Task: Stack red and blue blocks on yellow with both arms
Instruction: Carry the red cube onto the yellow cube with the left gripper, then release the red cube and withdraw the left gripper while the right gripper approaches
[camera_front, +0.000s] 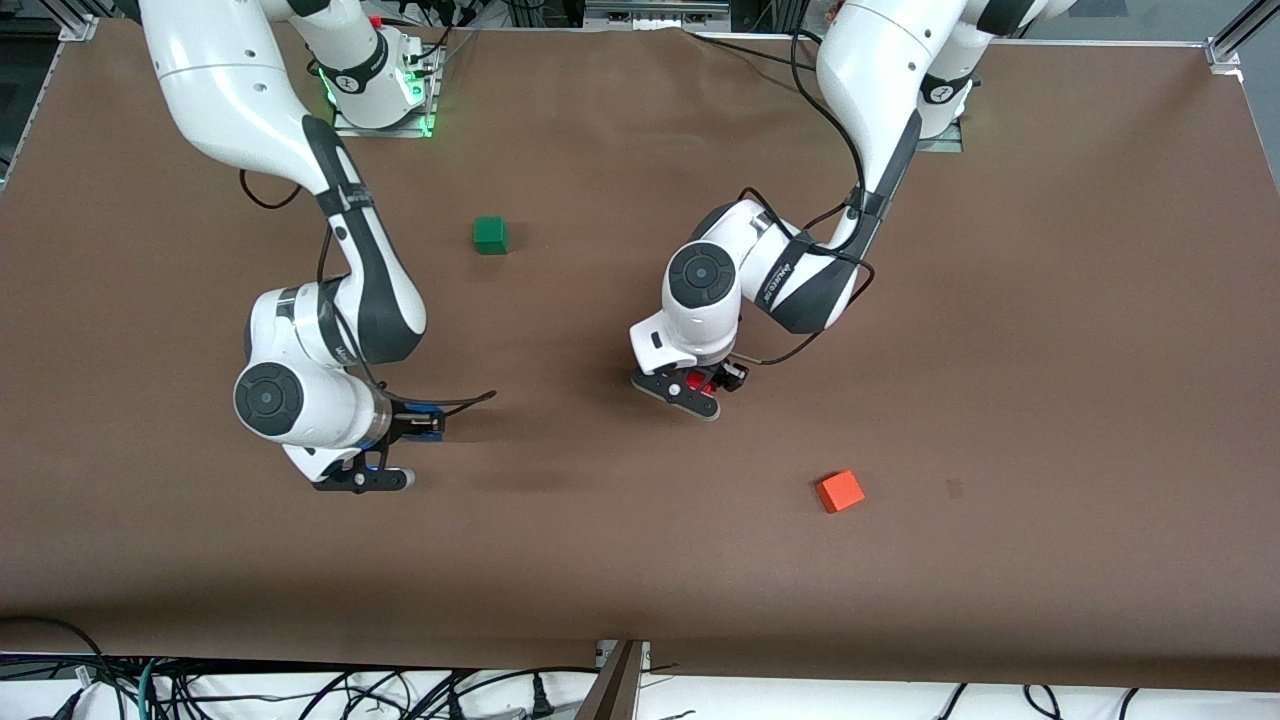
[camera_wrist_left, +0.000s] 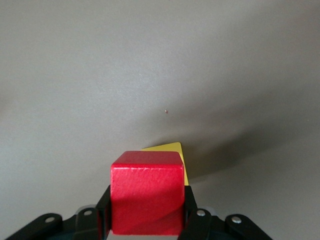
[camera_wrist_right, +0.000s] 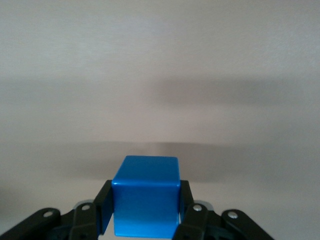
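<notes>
My left gripper (camera_front: 703, 387) is shut on the red block (camera_front: 713, 384) over the middle of the table. In the left wrist view the red block (camera_wrist_left: 147, 192) sits between the fingers (camera_wrist_left: 194, 220). The yellow cube (camera_wrist_left: 169, 150) shows just past it on the table, mostly covered by it. In the front view the yellow cube is hidden under the left hand. My right gripper (camera_front: 400, 440) is shut on the blue block (camera_front: 428, 410) toward the right arm's end. The right wrist view shows the blue block (camera_wrist_right: 146, 202) clamped between the fingers (camera_wrist_right: 189, 215), above bare table.
A green cube (camera_front: 490, 235) lies between the two arms, farther from the front camera than both grippers. An orange-red cube (camera_front: 840, 491) lies nearer to the front camera, toward the left arm's end. The brown table (camera_front: 1050, 350) fills the view.
</notes>
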